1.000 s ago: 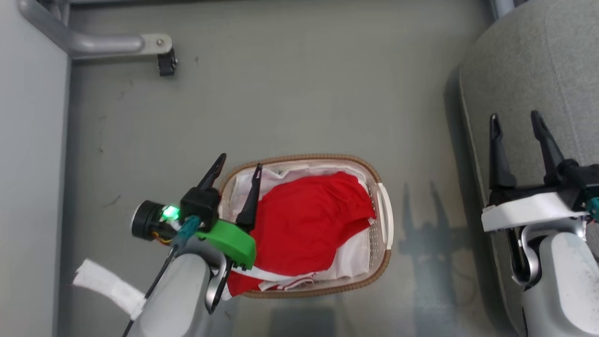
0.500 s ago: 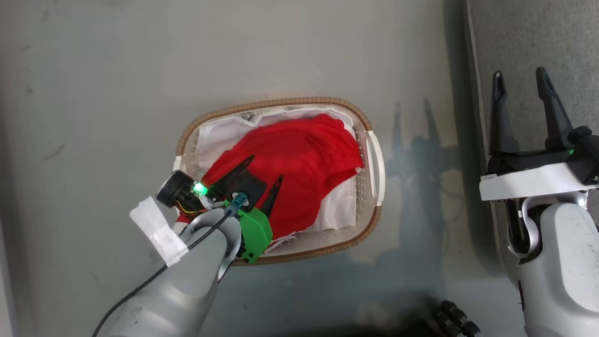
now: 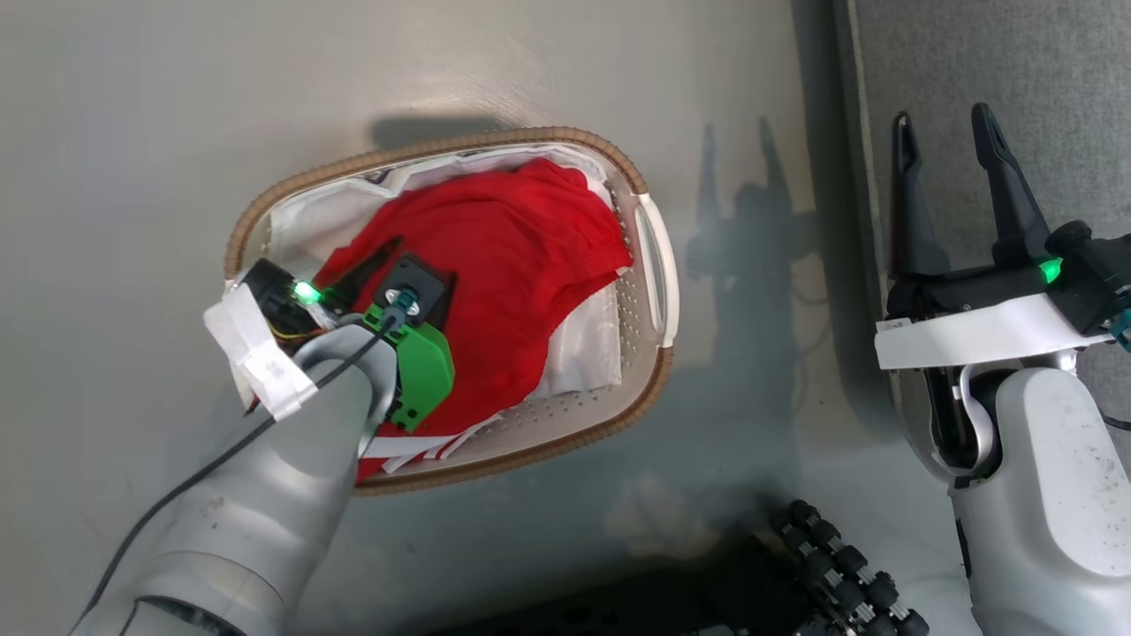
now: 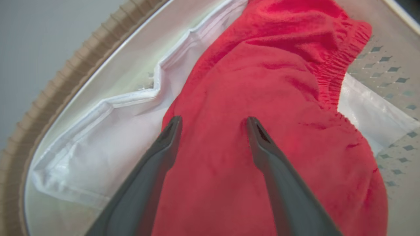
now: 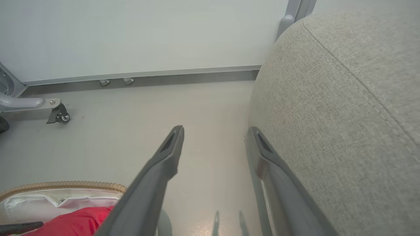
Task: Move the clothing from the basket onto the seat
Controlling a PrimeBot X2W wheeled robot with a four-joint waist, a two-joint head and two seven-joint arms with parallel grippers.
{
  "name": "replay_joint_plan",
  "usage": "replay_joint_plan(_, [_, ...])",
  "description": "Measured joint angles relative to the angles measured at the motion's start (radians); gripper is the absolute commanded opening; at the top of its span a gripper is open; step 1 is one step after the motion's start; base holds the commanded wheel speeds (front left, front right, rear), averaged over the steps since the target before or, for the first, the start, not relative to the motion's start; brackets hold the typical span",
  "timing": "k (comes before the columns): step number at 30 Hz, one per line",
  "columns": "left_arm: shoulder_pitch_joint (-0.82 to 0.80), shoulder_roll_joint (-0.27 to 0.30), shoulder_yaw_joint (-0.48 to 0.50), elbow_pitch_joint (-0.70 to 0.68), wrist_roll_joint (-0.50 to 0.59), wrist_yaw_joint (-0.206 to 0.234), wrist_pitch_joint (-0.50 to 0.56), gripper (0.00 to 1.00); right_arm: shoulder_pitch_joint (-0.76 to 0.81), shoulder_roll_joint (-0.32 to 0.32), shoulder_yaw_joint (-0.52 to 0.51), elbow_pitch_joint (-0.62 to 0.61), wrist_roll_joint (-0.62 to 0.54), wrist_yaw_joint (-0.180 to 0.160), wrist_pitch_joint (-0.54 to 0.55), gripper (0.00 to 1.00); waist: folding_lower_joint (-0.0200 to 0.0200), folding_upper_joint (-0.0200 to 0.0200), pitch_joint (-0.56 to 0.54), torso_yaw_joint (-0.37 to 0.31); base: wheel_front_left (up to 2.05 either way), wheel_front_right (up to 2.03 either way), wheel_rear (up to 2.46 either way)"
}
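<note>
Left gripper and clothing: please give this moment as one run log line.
phase: reach | left gripper: open, tips at clothing | clothing: in basket | right gripper: open, at seat edge

We note a grey-green floor, smooth and faintly glossy. Right wrist view: a pale wall meets the floor at a metal skirting strip, with two small round studs just under it. At the left edge we log a grey metal leg ending in a small black caster on the floor. A grey upright post stands against the wall.
</note>
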Motion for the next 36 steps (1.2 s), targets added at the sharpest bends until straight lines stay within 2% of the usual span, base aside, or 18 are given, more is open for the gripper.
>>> replay_joint_plan(5, [-0.034,0.016,0.021,0.04,-0.025,0.036,0.025,1.0,-0.002,0.0,0.018,0.0,0.02,0.0,0.0,1.0,-0.0001,0.0,0.023,-0.029,0.0,0.0,0.0])
replay_joint_plan(12, [-0.042,0.033,0.029,0.062,-0.055,0.022,0.104,1.0,-0.003,0.0,0.041,0.002,0.047,0.0,0.0,1.0,-0.0001,0.0,0.04,-0.057,0.0,0.0,0.0])
replay_joint_plan(13, [-0.043,0.032,0.029,0.064,-0.06,0.018,0.116,0.97,-0.003,0.0,0.043,0.002,0.05,0.0,0.0,1.0,-0.0001,0.0,0.042,-0.059,0.0,0.0,0.0])
replay_joint_plan(14, [-0.043,0.029,0.028,0.065,-0.062,0.014,0.125,0.78,-0.003,0.0,0.044,0.002,0.052,0.0,0.0,1.0,0.0,0.0,0.043,-0.06,0.0,0.0,0.0])
replay_joint_plan(15, [-0.043,0.026,0.028,0.067,-0.066,0.01,0.134,0.4,-0.003,0.0,0.046,0.002,0.053,0.0,0.0,1.0,-0.0001,0.0,0.044,-0.062,0.0,0.0,0.0])
replay_joint_plan(16, [-0.042,0.022,0.027,0.067,-0.071,0.008,0.144,0.34,-0.003,0.0,0.049,0.003,0.054,0.0,0.0,1.0,-0.0001,0.0,0.044,-0.062,0.0,0.0,0.0])
replay_joint_plan(17, [-0.042,0.019,0.026,0.068,-0.073,0.004,0.151,0.11,-0.003,0.0,0.051,0.004,0.055,0.0,0.0,1.0,-0.0001,0.0,0.043,-0.063,0.0,0.0,0.0])
replay_joint_plan(18, [-0.04,0.016,0.025,0.068,-0.076,0.002,0.158,0.0,-0.003,0.0,0.054,0.004,0.056,0.0,0.0,1.0,-0.0001,0.0,0.042,-0.064,0.0,0.0,0.0])
replay_joint_plan(24, [-0.025,0.014,0.02,0.072,-0.09,0.001,0.179,0.0,0.0,0.0,0.067,0.003,0.059,0.0,0.0,1.0,-0.0001,0.0,0.038,-0.069,0.0,0.0,0.0])
replay_joint_plan(36, [0.049,-0.002,0.013,0.051,-0.135,-0.018,0.04,0.0,0.02,0.0,0.054,0.043,0.037,0.0,0.0,1.0,-0.0001,0.0,-0.032,-0.036,0.0,0.0,0.0])
